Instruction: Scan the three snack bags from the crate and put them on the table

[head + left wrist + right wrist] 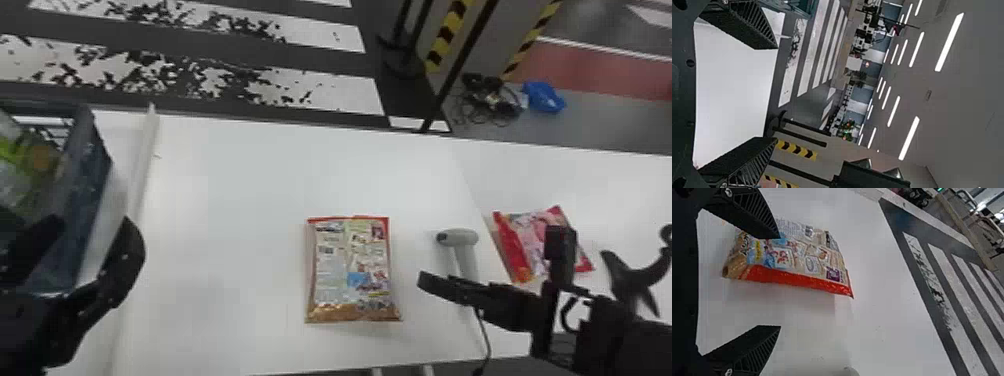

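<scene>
- Shows a printed snack bag (pixel 352 270) lying flat near the middle of the white desk (pixel 225 200), with a red edge along the far side.
- To its right, shows the pale scanner (pixel 462 237) on the desk, partly behind a black finger, with a dark cable (pixel 483 335) running toward the near edge.
- Beyond the scanner, farther right, shows a pink-and-red bag (pixel 537 240), also on the desk and partly covered from view.
- Shows the right gripper (pixel 492 255) over the desk near both, with jaws spread wide, grasping nothing; in the right wrist view, catches one finger overlapping the printed bag.
- At far left, shows the crate (pixel 85 200) with green-and-yellow packaging (pixel 30 150) inside.
- Shows the left gripper (pixel 92 220) at the crate's near side, with jaws released and apart, likewise grasping nothing.
- Past the desk, shows striped flooring (pixel 345 90), a blue item (pixel 545 97) and tangled cords (pixel 487 95).
</scene>
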Controlling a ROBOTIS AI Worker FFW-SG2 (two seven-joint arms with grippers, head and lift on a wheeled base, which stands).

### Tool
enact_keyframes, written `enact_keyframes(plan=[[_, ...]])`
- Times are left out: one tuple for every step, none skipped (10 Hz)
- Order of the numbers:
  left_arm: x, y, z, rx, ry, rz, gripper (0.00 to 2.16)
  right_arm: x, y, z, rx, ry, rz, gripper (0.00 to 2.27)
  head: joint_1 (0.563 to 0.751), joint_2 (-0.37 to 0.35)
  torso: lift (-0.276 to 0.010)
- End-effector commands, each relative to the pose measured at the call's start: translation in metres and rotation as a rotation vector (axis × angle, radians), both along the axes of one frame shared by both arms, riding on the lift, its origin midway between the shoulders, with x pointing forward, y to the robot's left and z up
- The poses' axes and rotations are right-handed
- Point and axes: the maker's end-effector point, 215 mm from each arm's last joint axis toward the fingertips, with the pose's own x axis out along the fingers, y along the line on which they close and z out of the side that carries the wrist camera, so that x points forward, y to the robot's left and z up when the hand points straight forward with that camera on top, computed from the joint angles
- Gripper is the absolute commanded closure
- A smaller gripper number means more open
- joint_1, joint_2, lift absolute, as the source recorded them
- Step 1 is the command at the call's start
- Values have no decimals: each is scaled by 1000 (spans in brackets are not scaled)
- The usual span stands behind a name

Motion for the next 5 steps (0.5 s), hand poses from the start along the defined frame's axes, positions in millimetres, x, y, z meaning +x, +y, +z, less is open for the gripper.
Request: enact_keyframes(plan=[[-2,0,3,0,-6,-2,36,-5,19,-17,47,88,47,66,695,-188,-94],[-3,0,2,1,-3,-2,36,0,28,-24,79,104,70,66,695,-165,-94],[-5,2,2,3,-2,1,36,3,36,-30,104,122,107,66,695,-155,-94],[-5,1,0,1,1,1,36,10,48,-30,188,126,133,66,695,-135,-94],[-5,2,0,2,1,2,36,14,55,-38,182,129,147,66,695,-110,-94]])
